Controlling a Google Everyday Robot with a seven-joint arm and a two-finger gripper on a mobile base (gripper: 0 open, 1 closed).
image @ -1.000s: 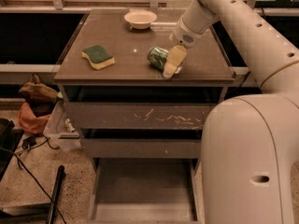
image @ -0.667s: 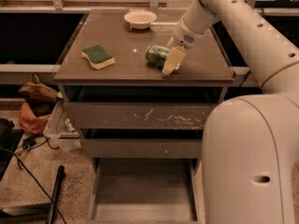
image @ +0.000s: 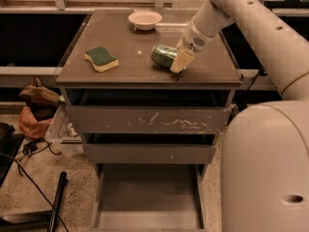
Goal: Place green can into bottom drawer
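Observation:
The green can (image: 163, 55) lies on its side on the cabinet top (image: 120, 42), right of centre. My gripper (image: 180, 60) reaches down from the upper right and sits against the can's right end. Whether it holds the can does not show. The bottom drawer (image: 149, 195) is pulled open below, its flat floor bare. It lies well below and in front of the can.
A green-topped yellow sponge (image: 101, 58) lies on the left of the top and a white bowl (image: 145, 19) at the back. The scratched-front drawer (image: 147, 120) and the middle drawer (image: 149, 153) are closed. My white body (image: 265, 168) fills the right. A bag (image: 35, 105) and cables lie on the floor at the left.
The gripper has closed much of the way at the can's end. The can has barely moved.

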